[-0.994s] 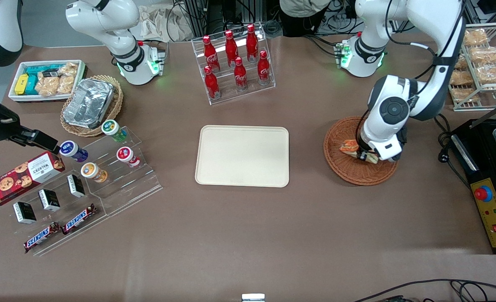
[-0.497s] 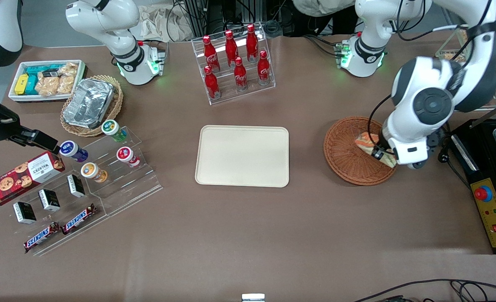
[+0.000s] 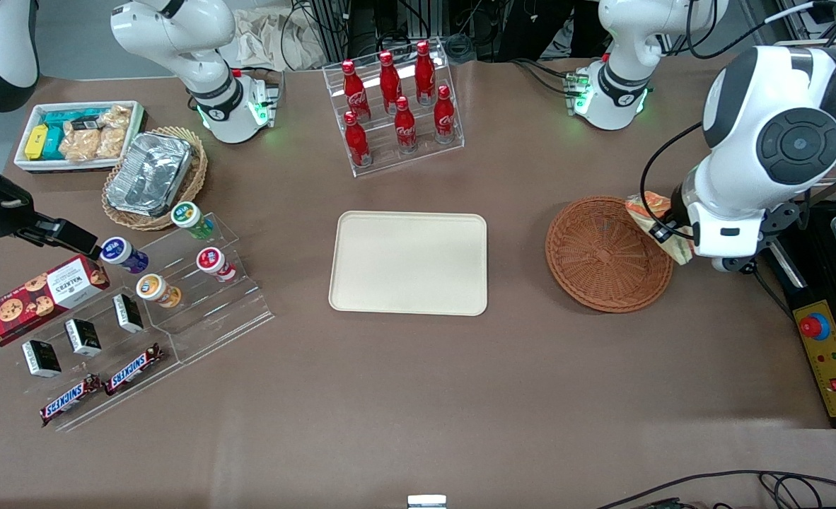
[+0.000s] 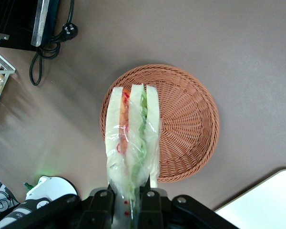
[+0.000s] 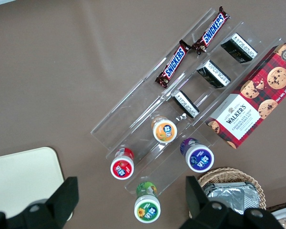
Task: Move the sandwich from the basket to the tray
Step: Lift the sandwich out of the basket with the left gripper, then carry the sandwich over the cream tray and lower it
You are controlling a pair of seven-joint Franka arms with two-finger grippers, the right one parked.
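One sandwich (image 4: 132, 138) (plastic-wrapped) clamped in gripper (image 4: 128, 198), raised above basket (image 3: 605, 254) rim; basket empty, beside tray (image 3: 409, 263).

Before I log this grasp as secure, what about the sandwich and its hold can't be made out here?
- Front view: the left arm's wrist covers the end effector and part of the sandwich above the basket.
- Left wrist view: the picture's edge cuts off the sandwich's gripped end.
- Tray: nothing hidden.
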